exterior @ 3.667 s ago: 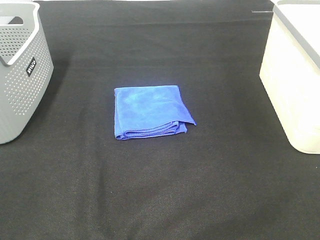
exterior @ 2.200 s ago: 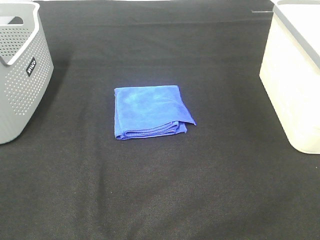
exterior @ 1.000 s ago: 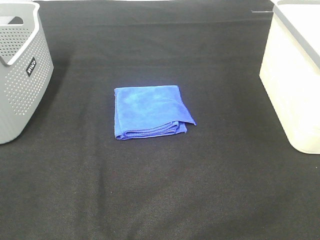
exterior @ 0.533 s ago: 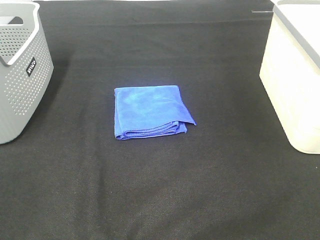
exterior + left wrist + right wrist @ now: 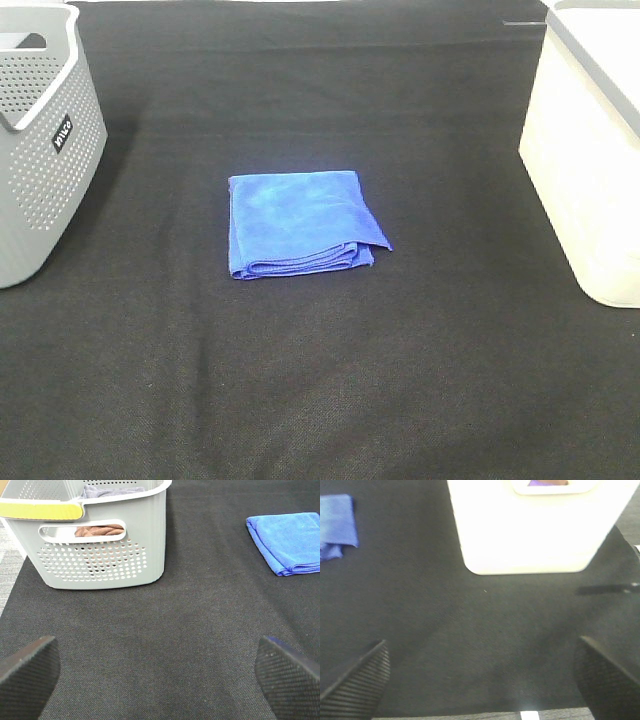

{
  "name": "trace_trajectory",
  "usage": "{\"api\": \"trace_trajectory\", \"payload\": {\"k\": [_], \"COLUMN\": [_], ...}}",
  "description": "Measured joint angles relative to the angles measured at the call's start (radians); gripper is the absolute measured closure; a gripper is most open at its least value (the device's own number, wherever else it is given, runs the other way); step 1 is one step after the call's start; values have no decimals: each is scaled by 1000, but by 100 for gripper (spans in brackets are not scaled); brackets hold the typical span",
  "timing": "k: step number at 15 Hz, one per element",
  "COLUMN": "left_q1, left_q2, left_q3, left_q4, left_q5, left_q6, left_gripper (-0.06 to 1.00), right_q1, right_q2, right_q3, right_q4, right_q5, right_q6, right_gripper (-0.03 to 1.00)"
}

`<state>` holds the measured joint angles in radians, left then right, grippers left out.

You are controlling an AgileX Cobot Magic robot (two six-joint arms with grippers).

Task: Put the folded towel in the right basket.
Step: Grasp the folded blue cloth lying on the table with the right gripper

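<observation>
A folded blue towel [image 5: 300,222] lies flat on the black cloth near the middle of the table; it also shows in the left wrist view [image 5: 289,542] and the right wrist view [image 5: 337,525]. The right basket [image 5: 590,150] is white and stands at the right edge; it also shows in the right wrist view [image 5: 535,527]. Neither arm shows in the high view. My left gripper [image 5: 157,672] is open and empty, well short of the towel. My right gripper [image 5: 482,677] is open and empty, in front of the white basket.
A grey perforated basket [image 5: 40,140] stands at the left edge; the left wrist view [image 5: 95,540] shows brown and grey cloth inside it. The black cloth [image 5: 330,380] covers the table between the baskets.
</observation>
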<state>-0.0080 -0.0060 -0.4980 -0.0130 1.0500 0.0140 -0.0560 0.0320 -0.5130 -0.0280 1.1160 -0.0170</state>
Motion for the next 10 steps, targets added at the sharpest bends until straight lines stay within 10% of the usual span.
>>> {"api": "trace_trajectory", "payload": {"k": [10], "left_q1": [0], "left_q2": [0], "left_q3": [0], "left_q4": [0], "left_q5": [0], "left_q6": [0], "left_gripper": [-4], "right_q1": [0], "right_q2": [1022], "right_q3": [-776], "right_q4": [145], "right_q5": [97], "right_q6": [57], "right_gripper": [0]}}
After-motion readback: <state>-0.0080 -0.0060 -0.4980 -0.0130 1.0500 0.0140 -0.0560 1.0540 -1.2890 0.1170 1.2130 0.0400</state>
